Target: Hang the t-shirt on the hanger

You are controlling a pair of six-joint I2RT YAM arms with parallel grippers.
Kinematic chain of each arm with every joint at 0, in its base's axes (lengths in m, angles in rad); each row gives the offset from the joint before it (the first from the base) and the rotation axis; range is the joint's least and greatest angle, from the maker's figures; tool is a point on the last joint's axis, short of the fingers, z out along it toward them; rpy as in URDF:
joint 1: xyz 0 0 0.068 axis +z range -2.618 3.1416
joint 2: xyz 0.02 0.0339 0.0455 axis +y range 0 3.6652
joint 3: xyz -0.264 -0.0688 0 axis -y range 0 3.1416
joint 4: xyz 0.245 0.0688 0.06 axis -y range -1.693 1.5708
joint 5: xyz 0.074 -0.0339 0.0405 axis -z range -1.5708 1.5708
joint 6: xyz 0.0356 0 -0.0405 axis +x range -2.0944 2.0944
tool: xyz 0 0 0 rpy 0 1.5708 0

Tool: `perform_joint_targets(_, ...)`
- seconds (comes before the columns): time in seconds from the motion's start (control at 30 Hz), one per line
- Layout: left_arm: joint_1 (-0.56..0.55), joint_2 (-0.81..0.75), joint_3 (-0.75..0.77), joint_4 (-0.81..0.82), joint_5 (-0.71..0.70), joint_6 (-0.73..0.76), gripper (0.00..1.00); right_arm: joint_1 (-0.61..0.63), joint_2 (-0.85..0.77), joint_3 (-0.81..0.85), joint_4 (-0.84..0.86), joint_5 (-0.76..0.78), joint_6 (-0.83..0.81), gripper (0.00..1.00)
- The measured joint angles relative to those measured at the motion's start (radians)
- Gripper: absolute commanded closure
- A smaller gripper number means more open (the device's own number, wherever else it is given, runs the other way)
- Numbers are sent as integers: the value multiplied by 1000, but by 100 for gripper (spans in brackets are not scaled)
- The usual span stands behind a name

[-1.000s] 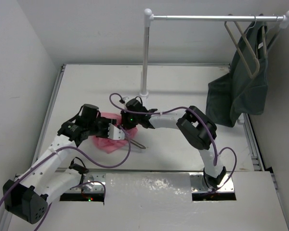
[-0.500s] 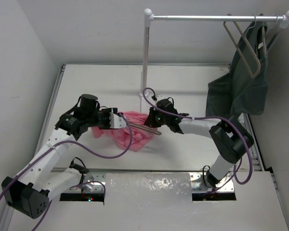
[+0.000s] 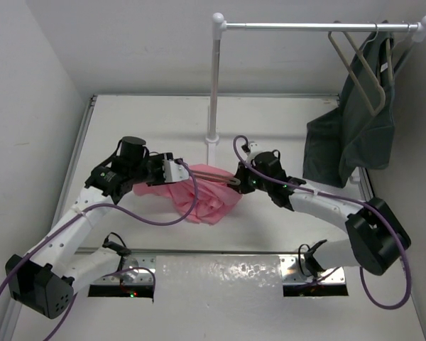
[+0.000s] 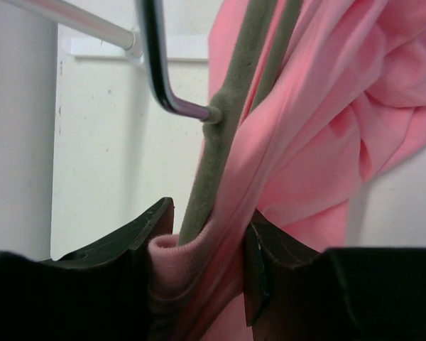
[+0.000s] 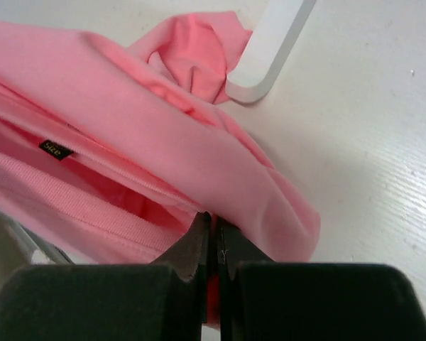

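One t-shirt (image 3: 204, 200), soft pink knit, hangs bunched over mid-counter (image 3: 128, 121) between two hands. One hanger (image 4: 214, 160), a thin matte grey bar with a bent silver wire hook, runs through it. Left hand (image 3: 172, 170), jaws part-open, clamps the hanger bar and the ribbed collar together. Right hand (image 5: 213, 234), jaws closed, pinches a fabric fold. Far right: one dark garment (image 3: 351, 135) on one metal rail (image 3: 298, 26).

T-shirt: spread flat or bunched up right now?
Bunched: the t-shirt hangs in crumpled folds along the hanger, not spread out.
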Motion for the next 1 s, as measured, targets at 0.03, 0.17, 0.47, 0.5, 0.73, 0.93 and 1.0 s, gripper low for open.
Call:
perform_joint_targets(0.03,0,0,-5,7,-8,-4,100,0,-17,-12,-5,3,-5,100)
perform_joint_targets(0.17,0,12,-28,20,-47,-16,100,0,-85,-63,-16,24,-7,100)
perform_joint_targets(0.47,-5,34,-92,43,-108,-3,100,4,-152,-63,-53,42,-35,100)
perform_joint_targets(0.5,-5,42,-92,52,-117,-4,100,5,-152,-50,-74,49,-41,100)
perform_joint_targets(0.73,-11,90,-92,102,-174,-47,100,7,-151,-10,-153,84,-64,100)
perform_joint_targets(0.93,-35,101,-134,147,-217,-20,100,16,-145,26,-226,126,-117,100)
perform_joint_targets(1.0,-62,101,-160,159,-265,19,100,32,-133,68,-262,150,-158,100)
